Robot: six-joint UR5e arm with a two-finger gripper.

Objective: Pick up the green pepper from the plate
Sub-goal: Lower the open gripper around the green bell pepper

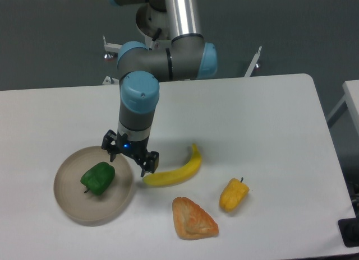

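White table fills the view, and the gripper hangs over the right rim of the plate, jaws spread wide and grasping nothing. On the plate sits the green pepper, just left of the fingers and apart from them. A banana lies beside the plate, then a yellow pepper and a pastry.

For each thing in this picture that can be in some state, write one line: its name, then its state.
gripper: open, empty, above the plate's right edge
green pepper: lying on the plate, not gripped
plate: flat on the table, holding only the green pepper
banana: lying on the table
yellow pepper: lying on the table
pastry: lying on the table
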